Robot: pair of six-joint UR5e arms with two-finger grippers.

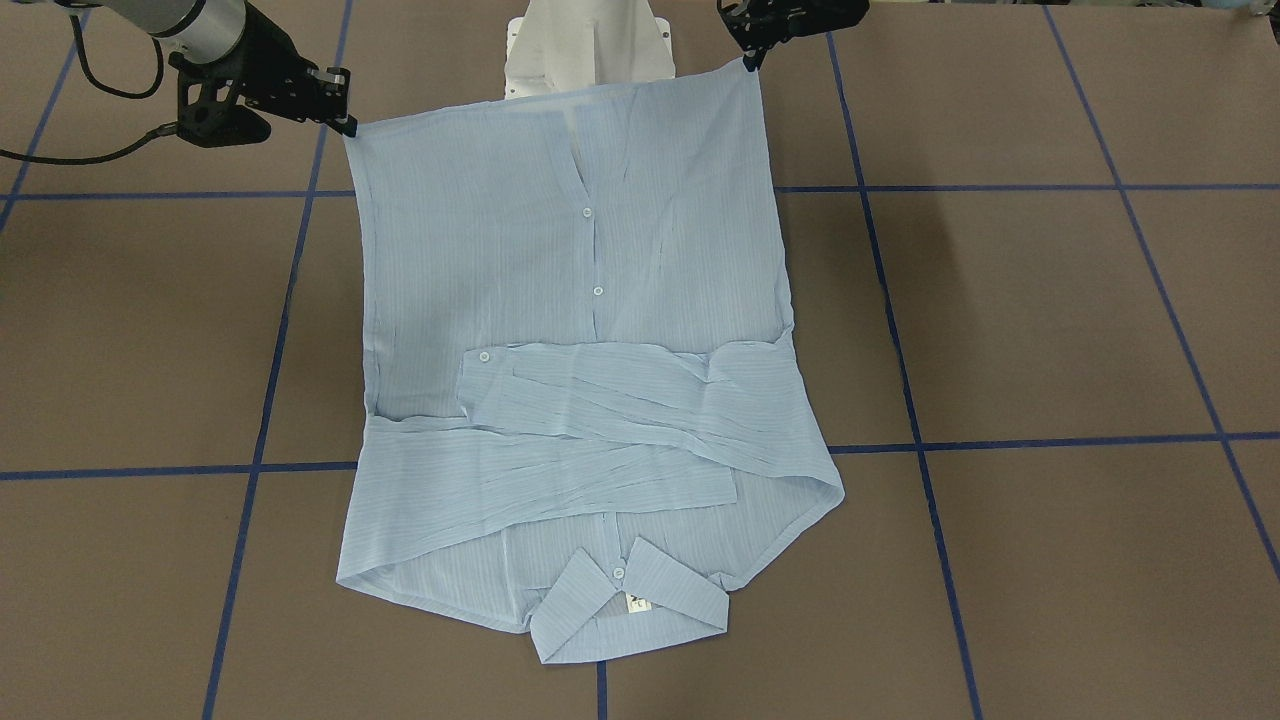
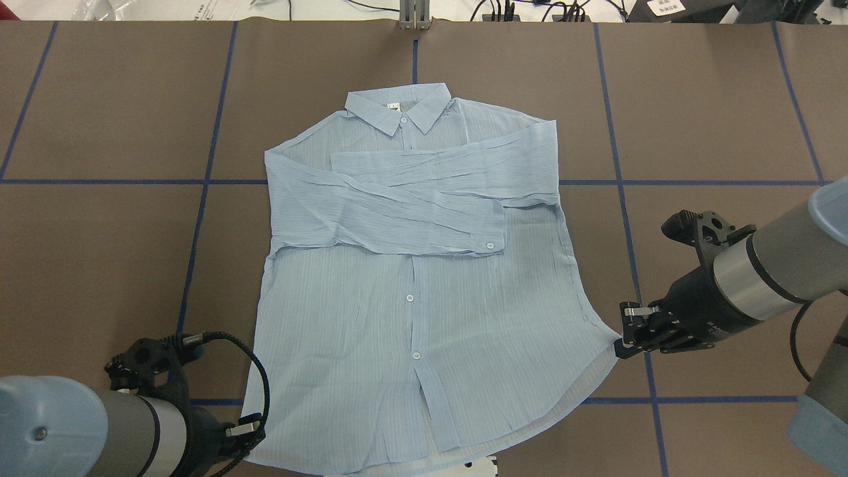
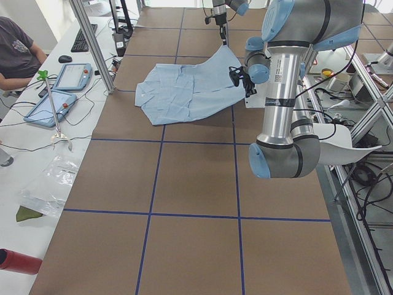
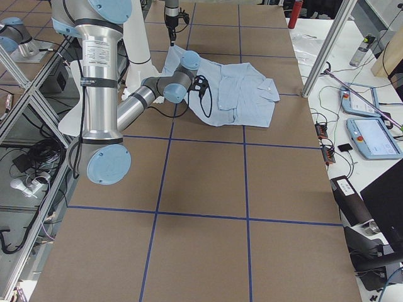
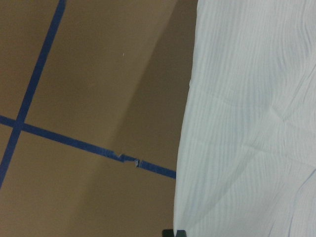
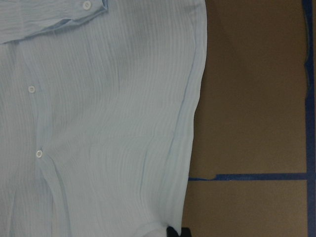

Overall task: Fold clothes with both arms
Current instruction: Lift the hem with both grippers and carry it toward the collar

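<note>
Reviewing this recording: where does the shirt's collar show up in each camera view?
Front-facing: collar bottom centre.
Overhead: collar top centre.
Exterior left: collar at the left end of the shirt, upper middle.
Exterior right: collar at the shirt's right end, upper middle.
Left wrist: not in it.
Right wrist: not in it.
Landmark: the crossed sleeves, lying just beside the collar.

A wide brown surface (image 2: 715,99) is marked off into big squares by lines of blue tape (image 2: 99,181). A light-blue shirt (image 2: 411,311) lies on it, front up and buttoned, with its collar (image 2: 397,109) on the side away from the robot. Both sleeves (image 2: 411,212) are folded across the chest, one over the other. The collar end and the middle rest flat on the surface. The hem end lifts off it at both corners, which shows best from the side views.
</note>
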